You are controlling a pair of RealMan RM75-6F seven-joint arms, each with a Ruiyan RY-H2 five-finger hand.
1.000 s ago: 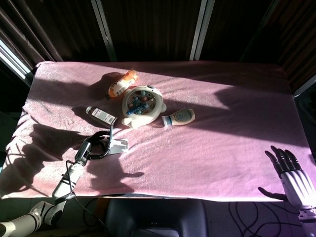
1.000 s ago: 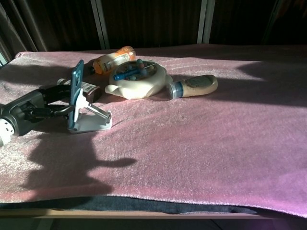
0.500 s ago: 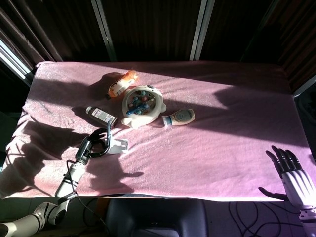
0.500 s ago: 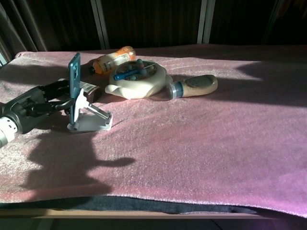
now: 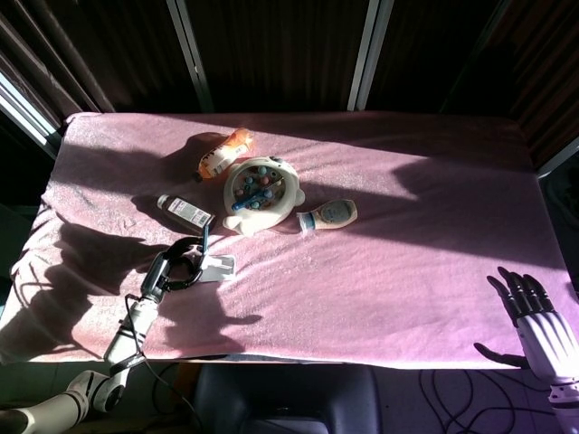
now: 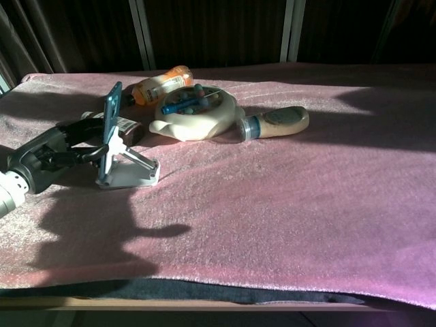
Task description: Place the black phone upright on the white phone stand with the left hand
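The black phone (image 6: pixel 111 127) stands edge-on and nearly upright, its top leaning slightly right, with its lower end in the white phone stand (image 6: pixel 129 172) at the table's left. My left hand (image 6: pixel 49 155) reaches in from the left and grips the phone between its dark fingers (image 6: pixel 83 129). In the head view the left hand (image 5: pixel 170 268) sits just left of the white phone stand (image 5: pixel 218 266), and the phone (image 5: pixel 204 240) shows only as a thin dark sliver. My right hand (image 5: pixel 536 327) hangs over the table's front right corner, fingers spread, holding nothing.
Behind the stand lie a small dark tube (image 5: pixel 184 211), an orange bottle (image 5: pixel 226 152), a cream round toy with blue pegs (image 5: pixel 260 192) and a beige bottle with a blue cap (image 5: pixel 330 215). A pink cloth (image 5: pixel 416 244) covers the table; strong shadows fall across the left side.
The phone went from tilted to more vertical and slightly higher, and now leans right again, lower on the stand. The left hand shifted a little with it. The right hand stayed still.
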